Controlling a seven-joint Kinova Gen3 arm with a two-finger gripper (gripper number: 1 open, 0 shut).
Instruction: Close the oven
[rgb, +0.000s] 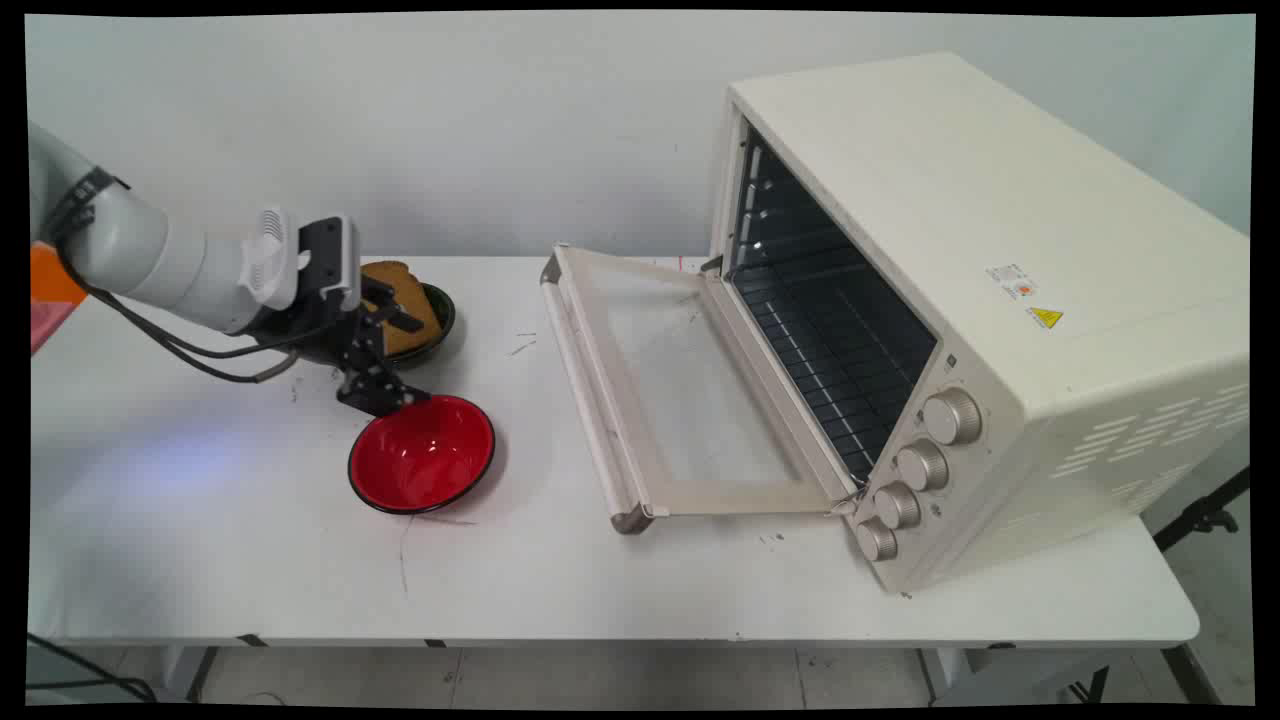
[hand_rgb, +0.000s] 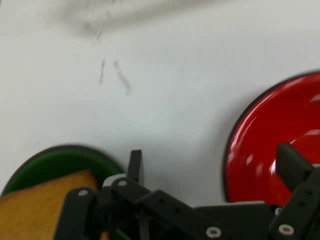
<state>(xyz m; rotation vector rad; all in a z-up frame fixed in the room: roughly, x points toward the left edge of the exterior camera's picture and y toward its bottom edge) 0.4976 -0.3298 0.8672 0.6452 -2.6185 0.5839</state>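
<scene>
A red bowl (rgb: 421, 455) sits well back from the near edge of the white table (rgb: 620, 590). Above its far rim hangs the end effector (rgb: 385, 365), spread wide and empty, one finger over the bowl, the other by a green bowl (rgb: 441, 312) holding bread (rgb: 398, 300). Bare tabletop separates them from the open-doored toaster oven (rgb: 960, 300) at right.
</scene>
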